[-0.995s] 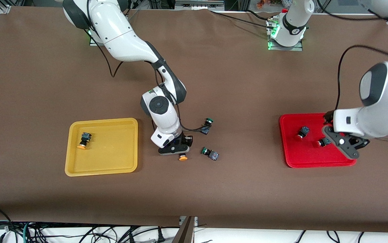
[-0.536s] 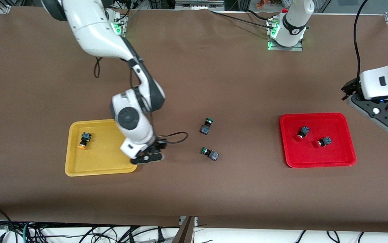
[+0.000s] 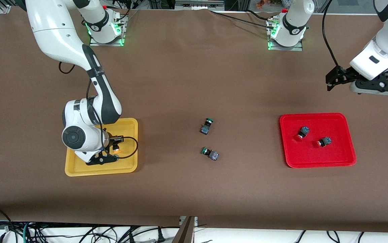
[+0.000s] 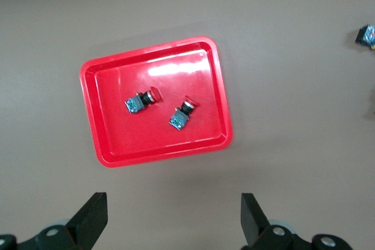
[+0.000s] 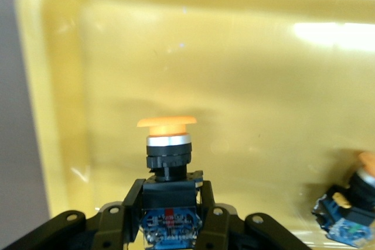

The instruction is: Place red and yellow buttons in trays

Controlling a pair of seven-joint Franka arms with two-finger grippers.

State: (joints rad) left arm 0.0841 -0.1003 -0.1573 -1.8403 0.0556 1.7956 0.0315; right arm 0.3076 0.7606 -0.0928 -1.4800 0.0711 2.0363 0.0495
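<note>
The right arm extends from its base and bends down at the elbow, with the wrist pointing downward. The right gripper [image 5: 170,215] is low, and its fingers [image 5: 130,198] are clamped on the black body of a held part. The left arm is raised and waits. The left gripper [image 4: 173,218] hangs in the air with its fingers [image 4: 94,215] spread wide and nothing between them.

Two green-capped switches [image 3: 206,126] [image 3: 210,153] interrupt mid-frame; bare table [image 3: 194,77] spreads across the upper centre of the frame.
</note>
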